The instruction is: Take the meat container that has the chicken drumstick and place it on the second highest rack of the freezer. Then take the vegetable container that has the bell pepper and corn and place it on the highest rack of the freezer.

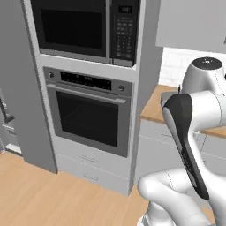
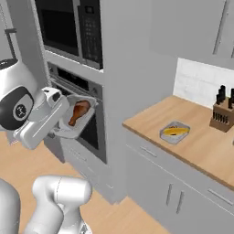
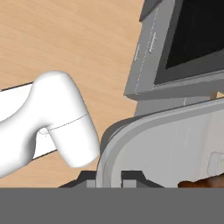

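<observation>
- The drumstick [image 2: 79, 111] lay in a shallow grey tray [image 2: 89, 119] held in the air in front of the oven [image 2: 77, 106], thick end up and to the right, thin bone end down and to the left in the right base view.
- In the hand view the tray's rounded rim [image 3: 131, 131] crossed the frame, and a sliver of the reddish-brown meat [image 3: 205, 183] showed at the bottom right edge.
- The gripper [image 3: 109, 178] was clamped on that rim: one dark fingertip stood on each side of the tray wall, pressed against it.
- In the right base view the hand met the tray at its left edge, with the white arm [image 2: 41, 123] folded low in front of the oven.
- The oven had a dark window [image 1: 90, 118] and sat under a microwave [image 1: 86, 27] in a tall grey column.
- The corn [image 2: 176, 131] lay in a second tray [image 2: 164, 135] on the wooden counter [image 2: 196, 146], well to the right of the arm; whether the pepper was with it could not be told.
- A knife block [image 2: 222, 116] stood farther back on the counter against the white wall.
- At the left edge of the left base view, a grey cabinet side [image 1: 20, 88] and a bit of black handle [image 1: 5, 114] showed.
- The floor [image 1: 39, 198] was pale wood.
</observation>
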{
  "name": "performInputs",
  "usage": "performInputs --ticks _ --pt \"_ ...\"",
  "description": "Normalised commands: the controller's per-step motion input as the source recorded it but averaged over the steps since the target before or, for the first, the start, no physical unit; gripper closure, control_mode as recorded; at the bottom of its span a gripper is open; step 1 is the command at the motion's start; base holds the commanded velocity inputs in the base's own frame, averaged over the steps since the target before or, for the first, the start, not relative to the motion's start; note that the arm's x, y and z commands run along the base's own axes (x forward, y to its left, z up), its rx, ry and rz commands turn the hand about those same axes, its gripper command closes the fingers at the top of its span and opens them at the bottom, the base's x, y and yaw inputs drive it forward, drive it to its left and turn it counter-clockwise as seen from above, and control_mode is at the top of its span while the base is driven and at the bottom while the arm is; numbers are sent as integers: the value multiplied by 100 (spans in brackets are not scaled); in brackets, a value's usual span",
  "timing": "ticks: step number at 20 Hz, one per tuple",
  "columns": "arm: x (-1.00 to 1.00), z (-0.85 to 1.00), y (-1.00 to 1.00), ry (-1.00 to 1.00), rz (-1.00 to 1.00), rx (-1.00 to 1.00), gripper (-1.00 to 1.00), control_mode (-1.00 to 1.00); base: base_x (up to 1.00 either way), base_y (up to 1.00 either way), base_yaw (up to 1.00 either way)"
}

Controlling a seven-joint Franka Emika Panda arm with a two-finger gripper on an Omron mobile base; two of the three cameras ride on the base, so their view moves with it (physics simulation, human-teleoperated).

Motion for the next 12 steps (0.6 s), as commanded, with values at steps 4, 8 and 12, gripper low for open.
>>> performInputs --ticks 4,8,12 --pt "0 0 0 0 0 0 100 100 -24 -4 89" --pt "0 0 0 0 0 0 100 100 0 0 80" --pt "0 0 0 0 0 0 100 100 23 32 58"
